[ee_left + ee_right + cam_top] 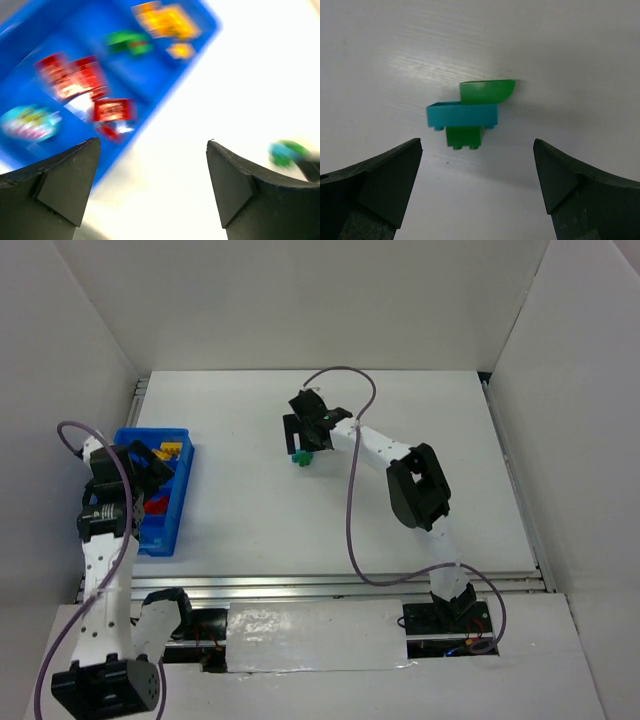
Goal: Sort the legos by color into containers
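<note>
Both jaws spread wide, empty. Right gripper (308, 438) hovered above a teal brick (462, 115) stuck to 2 green pieces (487, 91), at its 12 o'clock. Left gripper (153, 142) hung by the tray (150, 542), 9 o'clock on the table (400, 540), with red, yellow, green and teal legos (80, 80) inside. Judged: only this cluster left

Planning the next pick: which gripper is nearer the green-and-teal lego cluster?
Right. The right gripper hangs open just over the lego cluster; the left gripper is away over the blue tray.

Bright, even light; the left wrist view is blurred with the table (260, 75) blown out, the right sharp.
</note>
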Controlling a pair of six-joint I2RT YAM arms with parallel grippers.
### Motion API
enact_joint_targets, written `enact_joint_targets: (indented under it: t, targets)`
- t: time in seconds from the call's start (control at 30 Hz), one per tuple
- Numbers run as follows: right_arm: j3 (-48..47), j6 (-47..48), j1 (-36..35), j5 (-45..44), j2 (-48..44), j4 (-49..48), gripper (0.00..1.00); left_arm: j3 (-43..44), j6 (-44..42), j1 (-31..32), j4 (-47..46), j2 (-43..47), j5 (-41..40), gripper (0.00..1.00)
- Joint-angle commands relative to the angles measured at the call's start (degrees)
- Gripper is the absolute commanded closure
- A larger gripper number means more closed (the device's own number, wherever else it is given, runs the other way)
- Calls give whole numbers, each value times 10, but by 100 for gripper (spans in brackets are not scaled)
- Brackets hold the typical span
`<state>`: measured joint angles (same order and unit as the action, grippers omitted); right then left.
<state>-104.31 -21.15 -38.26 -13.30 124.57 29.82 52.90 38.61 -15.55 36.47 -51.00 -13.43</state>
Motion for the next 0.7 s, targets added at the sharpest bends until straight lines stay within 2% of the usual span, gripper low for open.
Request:
enact_joint_targets:
  t: [0.0, 0.07, 0.13, 0.3, 0.37, 0.5, 0.67]
  targets:
    - [-97, -7, 19, -40, 48, 80, 0, -30, -75, 44, -71, 59, 54, 0]
    - [-126, -51, 39, -20, 77, 108, 0, -44, -78, 44, -77, 68, 67, 0]
    - [-119, -105, 45, -6, 78, 96, 0, -42, -83, 49, -74, 67, 74, 0]
    - [-6, -201, 45, 42, 23, -14, 0, -41, -88, 51, -77, 55, 108, 0]
    - [-10, -216, 44, 42, 34, -23, 0, -43, -88, 52, -78, 57, 111, 1]
    - [-98, -224, 44, 55, 87, 22, 0, -46, -91, 60, -83, 63, 119, 0]
    - [-101, -226, 38, 36, 95, 16, 1, -46, -93, 62, -83, 57, 128, 1]
